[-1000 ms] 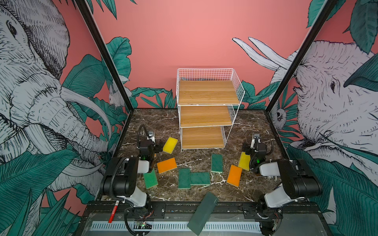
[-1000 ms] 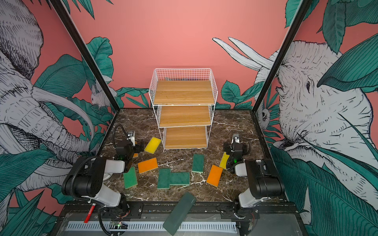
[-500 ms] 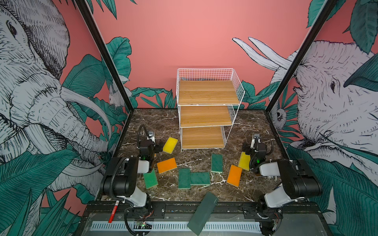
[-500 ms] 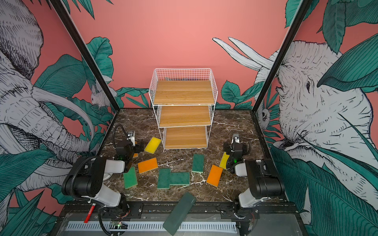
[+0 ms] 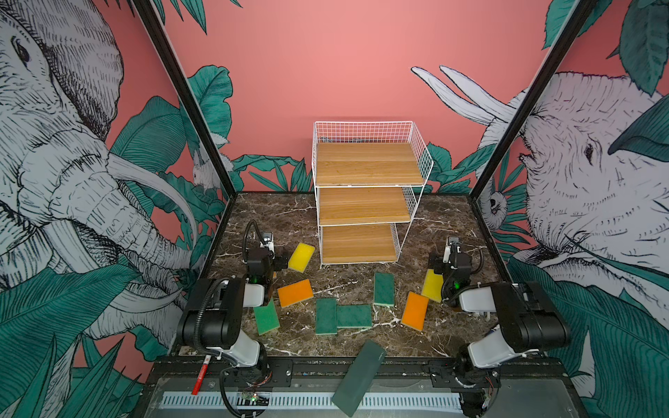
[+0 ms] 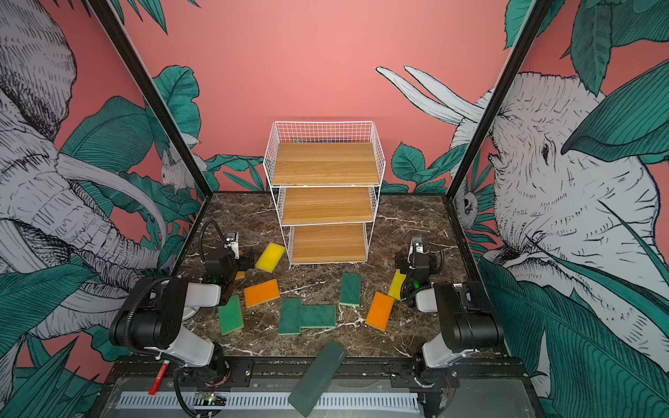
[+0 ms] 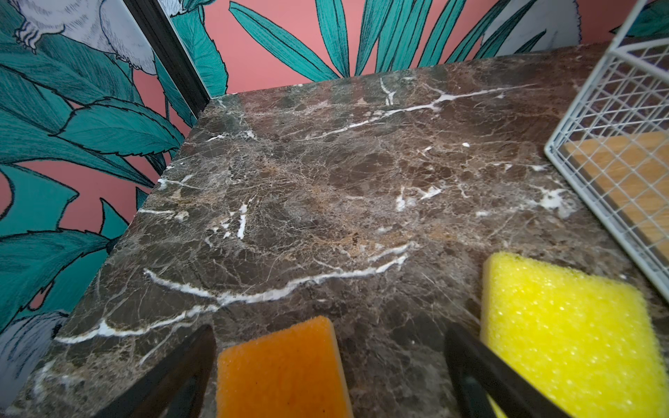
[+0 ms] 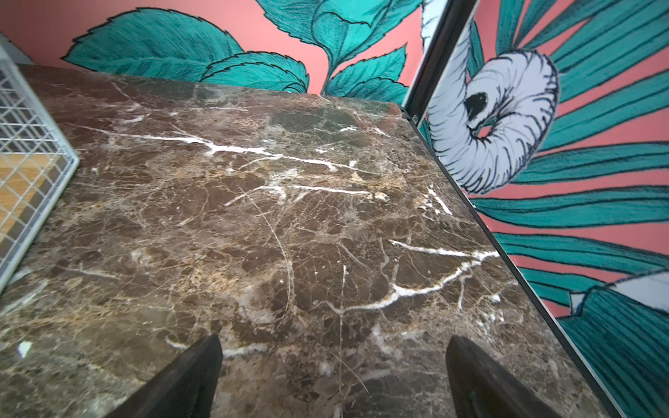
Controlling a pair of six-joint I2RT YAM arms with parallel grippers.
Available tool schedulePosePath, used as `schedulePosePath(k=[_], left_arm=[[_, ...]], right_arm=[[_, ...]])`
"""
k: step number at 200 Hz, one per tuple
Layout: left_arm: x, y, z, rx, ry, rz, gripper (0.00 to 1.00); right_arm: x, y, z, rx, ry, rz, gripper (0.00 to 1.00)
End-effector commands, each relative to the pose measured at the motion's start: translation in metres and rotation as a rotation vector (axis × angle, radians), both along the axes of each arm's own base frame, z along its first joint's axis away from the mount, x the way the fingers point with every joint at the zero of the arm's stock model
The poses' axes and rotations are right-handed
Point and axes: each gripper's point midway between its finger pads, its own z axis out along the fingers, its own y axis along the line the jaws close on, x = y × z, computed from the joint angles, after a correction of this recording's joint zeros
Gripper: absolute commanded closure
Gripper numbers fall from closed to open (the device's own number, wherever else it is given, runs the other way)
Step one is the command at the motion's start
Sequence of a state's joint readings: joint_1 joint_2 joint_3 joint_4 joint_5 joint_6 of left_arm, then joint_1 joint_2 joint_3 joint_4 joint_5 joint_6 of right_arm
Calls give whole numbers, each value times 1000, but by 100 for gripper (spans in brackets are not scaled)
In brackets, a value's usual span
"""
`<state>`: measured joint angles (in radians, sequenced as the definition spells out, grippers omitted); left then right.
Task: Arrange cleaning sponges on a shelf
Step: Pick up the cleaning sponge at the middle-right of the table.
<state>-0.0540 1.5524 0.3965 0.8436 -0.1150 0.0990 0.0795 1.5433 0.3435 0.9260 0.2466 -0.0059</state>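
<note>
- Currently the shelf [image 5: 365, 202] stands at the upper middle of both top views, at the back of the marble table [image 5: 434, 224]; all three wood boards are bare.
- All sponges lie on the table, in the lower middle of both top views, in front of the shelf.
- One yellow sponge [image 5: 301, 257] lies just left of the shelf's lowest board, near the left gripper [image 7: 329, 365].
- An orange sponge [image 5: 295, 292] sits below it, and a green sponge [image 5: 266, 317] lies lower left, partly under the left arm.
- Two dark green sponges [image 5: 326, 315] and [image 5: 354, 316] touch side by side at centre; a third dark green one [image 5: 383, 289] lies up and to the right of them.
- A second orange sponge [image 5: 415, 311] lies right of centre, with a second yellow sponge [image 5: 432, 285] just beside it, partly hidden by the right arm.
- In the left wrist view, the left gripper's jaws stand wide apart, released, with a third orange sponge [image 7: 282, 376] lying between the fingers at the bottom edge, not visibly pinched.
- In the right wrist view, the right gripper [image 8: 333, 369] is likewise spread wide, with only bare marble between its fingers.
- A long dark green slab [image 5: 359, 376] lies tilted over the front rail at the bottom middle.
</note>
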Motion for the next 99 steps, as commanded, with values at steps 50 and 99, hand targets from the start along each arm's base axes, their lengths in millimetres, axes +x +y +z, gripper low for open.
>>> schedulePosePath(k=[50,99], left_arm=[[-7,0,66,-21,-21,6,0],[-23,12,87,-120,9,123,1]], right_arm=[[-11,3,50,40,-60,13,1],[-36,-2,70,88,34,-40,1]])
